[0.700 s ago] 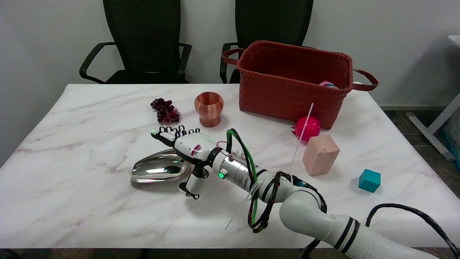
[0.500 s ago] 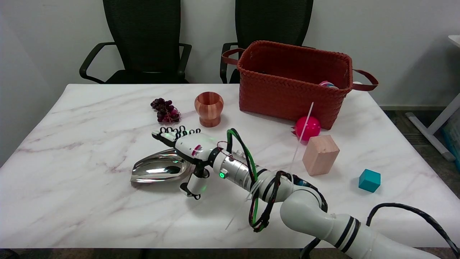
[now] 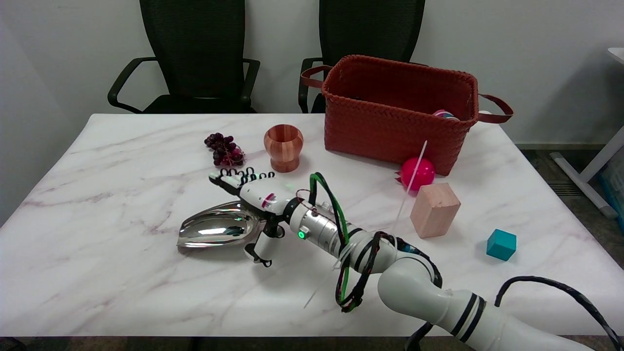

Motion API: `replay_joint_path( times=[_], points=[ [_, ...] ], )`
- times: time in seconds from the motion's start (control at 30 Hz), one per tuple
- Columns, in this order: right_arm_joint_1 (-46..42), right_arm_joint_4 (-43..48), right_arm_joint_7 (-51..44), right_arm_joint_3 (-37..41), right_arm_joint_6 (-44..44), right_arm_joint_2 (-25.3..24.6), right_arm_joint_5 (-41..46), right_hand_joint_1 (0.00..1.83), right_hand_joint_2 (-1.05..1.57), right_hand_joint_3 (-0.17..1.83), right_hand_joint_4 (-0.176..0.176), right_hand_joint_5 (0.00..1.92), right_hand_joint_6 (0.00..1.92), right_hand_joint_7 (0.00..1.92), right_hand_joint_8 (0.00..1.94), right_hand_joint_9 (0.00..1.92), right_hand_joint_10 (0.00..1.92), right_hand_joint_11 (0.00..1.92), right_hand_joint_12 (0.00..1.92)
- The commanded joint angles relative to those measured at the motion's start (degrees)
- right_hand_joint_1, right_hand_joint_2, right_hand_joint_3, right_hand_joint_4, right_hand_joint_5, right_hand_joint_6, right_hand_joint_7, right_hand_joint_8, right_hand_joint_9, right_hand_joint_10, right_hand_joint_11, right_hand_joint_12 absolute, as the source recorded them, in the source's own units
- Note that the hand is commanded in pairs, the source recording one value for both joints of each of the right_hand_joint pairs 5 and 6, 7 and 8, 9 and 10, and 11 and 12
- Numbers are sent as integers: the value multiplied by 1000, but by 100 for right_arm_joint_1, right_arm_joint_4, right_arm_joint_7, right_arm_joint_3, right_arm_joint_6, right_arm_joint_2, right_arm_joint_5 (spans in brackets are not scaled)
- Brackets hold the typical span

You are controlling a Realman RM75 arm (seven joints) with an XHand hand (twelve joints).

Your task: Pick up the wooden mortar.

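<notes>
One marble table (image 3: 122,161) fills most of the scene, white with faint pink veins, and two black office chairs (image 3: 195,53) stand behind its far edge. On the far right part of the table sits a large red-brown woven basket (image 3: 397,112) with loop handles. My right arm (image 3: 390,263), white with black bands and looped cables, reaches in from the lower right and across the middle of the table. A shiny metal scoop (image 3: 214,230) lies just left of my wrist, open side up. A pale wooden block (image 3: 434,209) stands near the basket's front, with a pink ball (image 3: 418,173) between block and basket. The wooden mortar (image 3: 283,147), a rounded cup on a small foot, stands upright left of the basket, open mouth up. My right hand (image 3: 248,191) hovers just in front of the mortar, not touching it; my fingers (image 3: 229,179) are stretched out flat and apart, my thumb hanging down, holding nothing. A bunch of dark grapes (image 3: 224,149) lies left of the mortar. A small teal cube (image 3: 501,244) sits near the right edge.
</notes>
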Motion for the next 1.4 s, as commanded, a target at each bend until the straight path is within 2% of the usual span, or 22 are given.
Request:
replay_joint_path(
  times=[0.03,0.47,0.8,0.97,1.23,1.4],
  points=[
    [37,-339,510,54,1463,-70,672,1342,146,1306,0,55,55,124,124,239,239,168,168],
    [-25,-42,526,99,2171,7,2318,1316,194,1316,0,62,62,146,146,238,238,198,198],
    [128,-240,672,99,2509,-98,2488,1284,202,1274,0,70,70,138,138,258,258,206,206],
    [219,-487,1241,99,2699,-128,2970,1260,205,1271,0,75,75,169,169,269,269,202,202],
    [552,-1062,2163,90,2808,-98,2938,1219,225,1172,0,76,76,195,195,293,293,201,201],
    [802,-1465,2734,41,2820,-122,2923,1191,228,1133,0,74,74,203,203,324,324,275,275]
  ],
)
